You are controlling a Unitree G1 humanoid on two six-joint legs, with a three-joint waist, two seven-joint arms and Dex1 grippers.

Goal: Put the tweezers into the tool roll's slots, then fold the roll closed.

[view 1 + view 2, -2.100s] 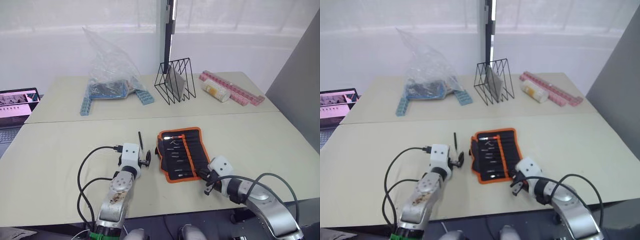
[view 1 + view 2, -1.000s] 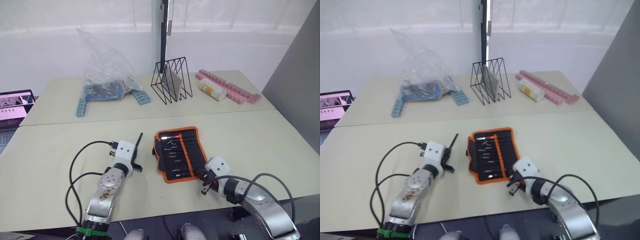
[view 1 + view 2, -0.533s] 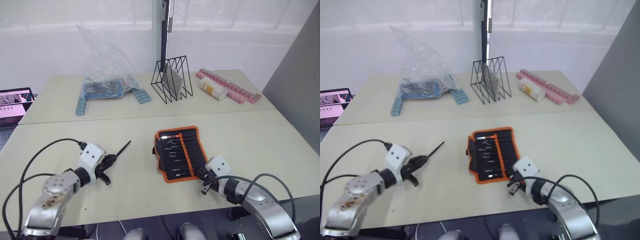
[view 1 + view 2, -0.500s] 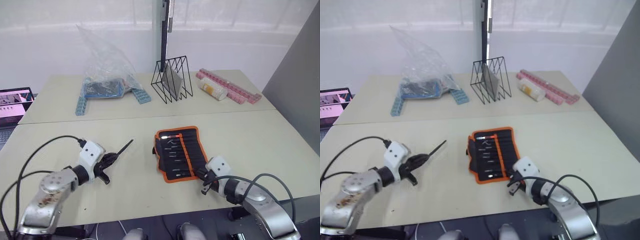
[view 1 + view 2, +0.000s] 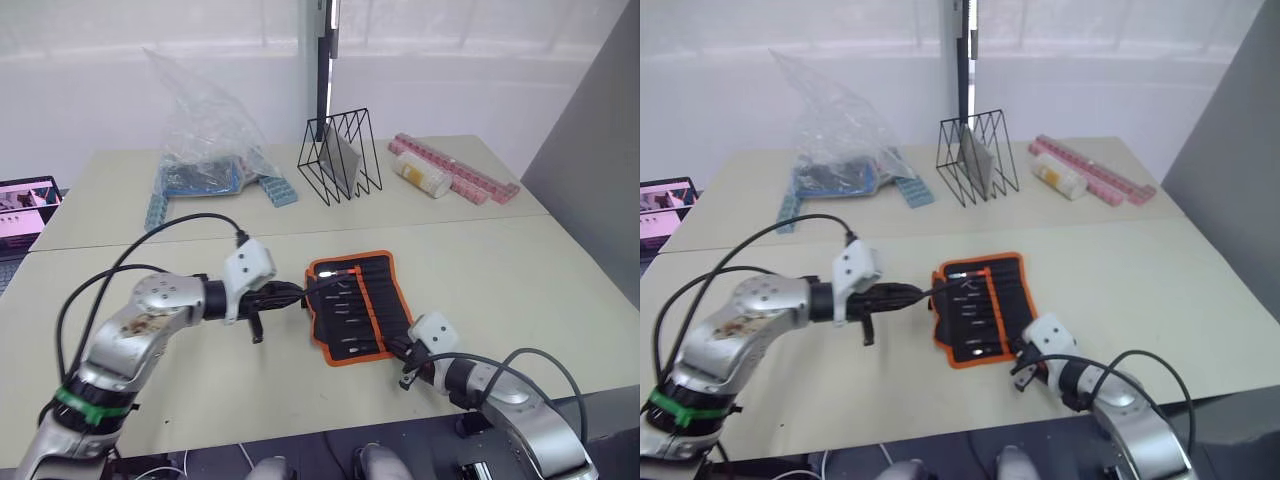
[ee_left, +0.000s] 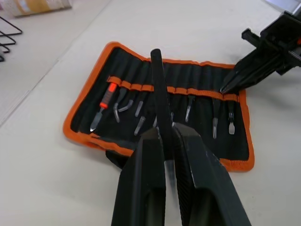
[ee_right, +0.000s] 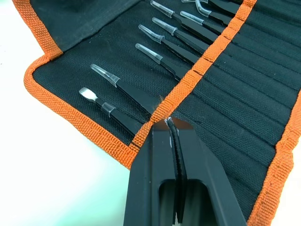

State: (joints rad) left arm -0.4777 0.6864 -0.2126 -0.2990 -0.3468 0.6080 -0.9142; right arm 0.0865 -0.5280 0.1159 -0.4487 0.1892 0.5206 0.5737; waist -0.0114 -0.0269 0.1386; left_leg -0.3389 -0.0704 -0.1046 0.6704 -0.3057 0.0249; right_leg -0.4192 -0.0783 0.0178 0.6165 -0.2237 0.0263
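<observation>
Inserting step: left hand (image 6: 167, 141) clamped on tweezer (image 6: 160, 94), tip over tool roll (image 5: 358, 305). Right hand (image 7: 171, 129) closed, pinning orange stripe (image 7: 207, 61). Next: align tip with free slot.

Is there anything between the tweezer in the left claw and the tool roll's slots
Nothing visible blocks it. The left claw holds the slim black pointed tweezer over the open black fabric tool roll with orange piping. The right claw pinches the roll's orange inner stripe at its near end, clear of the remaining narrow black slots.

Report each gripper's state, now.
Left gripper: shut on a tweezer.
Right gripper: shut on the tool roll's orange stripe.
</observation>
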